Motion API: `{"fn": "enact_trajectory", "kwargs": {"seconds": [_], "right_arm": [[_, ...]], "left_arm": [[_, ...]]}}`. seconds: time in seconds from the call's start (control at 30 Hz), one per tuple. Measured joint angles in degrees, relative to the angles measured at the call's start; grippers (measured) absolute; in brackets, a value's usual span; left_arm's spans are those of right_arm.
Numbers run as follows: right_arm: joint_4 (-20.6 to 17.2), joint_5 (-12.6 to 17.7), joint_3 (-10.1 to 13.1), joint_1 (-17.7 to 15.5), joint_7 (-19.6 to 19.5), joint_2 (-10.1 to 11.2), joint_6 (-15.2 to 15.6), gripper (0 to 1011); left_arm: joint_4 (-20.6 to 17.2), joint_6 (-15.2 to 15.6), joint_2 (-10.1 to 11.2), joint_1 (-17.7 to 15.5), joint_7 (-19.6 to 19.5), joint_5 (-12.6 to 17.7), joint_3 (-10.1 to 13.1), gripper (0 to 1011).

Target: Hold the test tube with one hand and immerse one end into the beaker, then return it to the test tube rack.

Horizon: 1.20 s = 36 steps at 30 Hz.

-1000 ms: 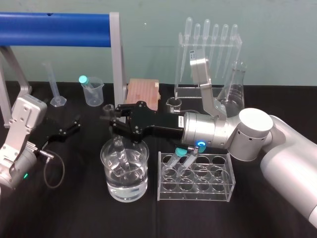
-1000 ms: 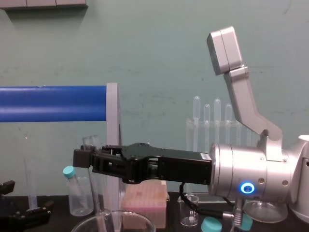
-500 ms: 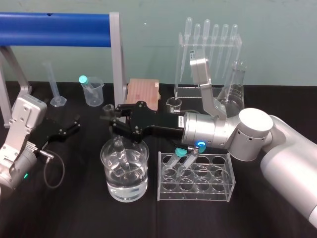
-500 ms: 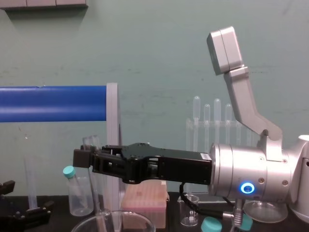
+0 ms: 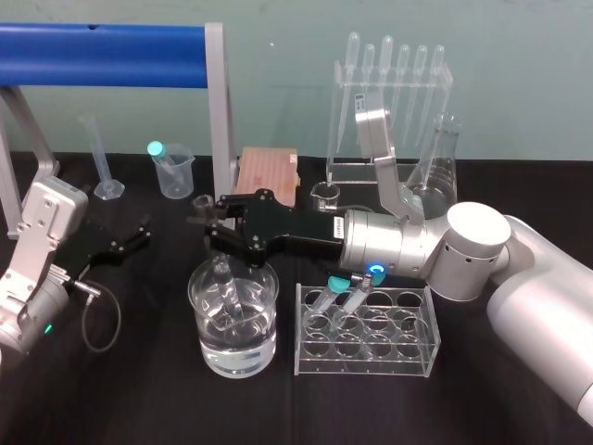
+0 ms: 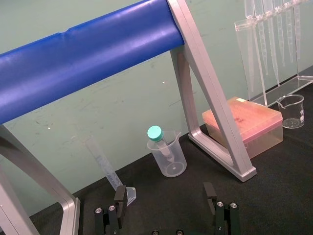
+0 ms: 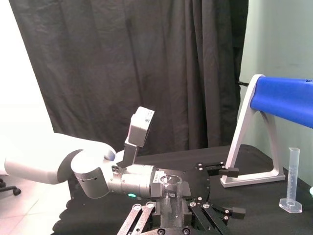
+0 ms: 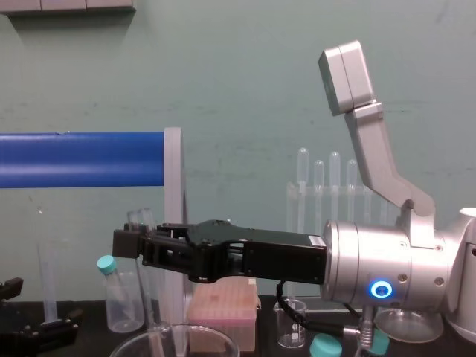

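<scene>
Zero visible movement over last second: right tool (image 5: 211, 225) stays clamped on long clear uncapped glass test tube (image 5: 225, 284), tilted, lower end seemingly dipped in liquid of wide clear glass beaker (image 5: 196, 320). Immersion looks done. Lift and return to clear acrylic rack (image 5: 408, 357), holding two teal-capped tubes (image 5: 335, 289), remains. Left tool (image 6: 164, 205) wide, parked at tabletop's left.

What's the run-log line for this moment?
right gripper: holding test tube | test tube: lower end in beaker | left gripper: parked left, fingers apart
</scene>
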Motion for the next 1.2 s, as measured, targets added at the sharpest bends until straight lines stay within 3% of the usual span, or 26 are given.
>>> {"fn": "enact_trajectory", "kwargs": {"seconds": [0.3,0.63,1.2], "right_arm": [[-2.27,1.46,2.04,-0.62,1.45,0.28,-3.27,226],[-8.76,2.8,4.43,-1.63,0.42,2.71,-4.99,226],[-16.66,3.67,11.12,-3.6,-8.07,8.02,-6.52,226]], "left_arm": [[0.0,0.0,0.0,0.0,0.0,0.0,0.0,1000],[0.0,0.0,0.0,0.0,0.0,0.0,0.0,1000],[0.0,0.0,0.0,0.0,0.0,0.0,0.0,1000]]}}
